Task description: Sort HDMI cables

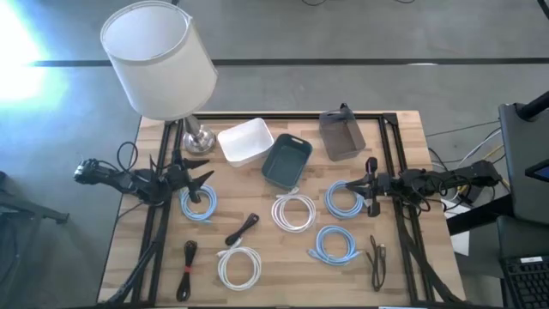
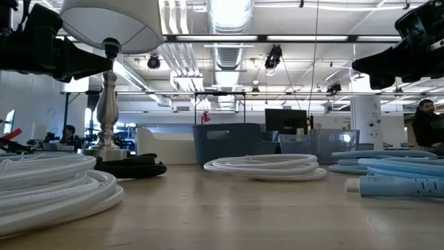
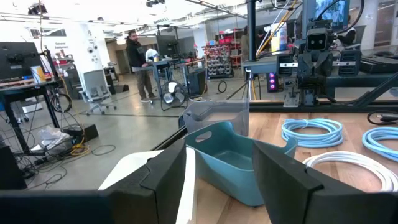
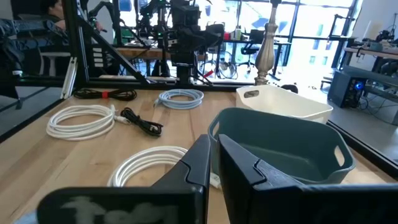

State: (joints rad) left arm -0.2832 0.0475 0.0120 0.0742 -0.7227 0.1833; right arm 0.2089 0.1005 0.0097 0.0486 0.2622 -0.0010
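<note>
Both grippers are empty and none of the sorting has begun; your left gripper hangs with its fingers spread wide at the table's left side, high above a light-blue coil; your right gripper hangs with fingers pinched together on nothing, high above another light-blue coil.

All eight cables lie loose on the wood: a third light-blue coil near the front, two white coils and, and three dark bundles and; the white bin, the teal bin and the grey bin at the back look empty.

Judging from this, you are at the first pick; the left gripper needs to turn downward, drop onto the coil beneath it and take one side of the loop, while the right must open before it can grasp anything.
</note>
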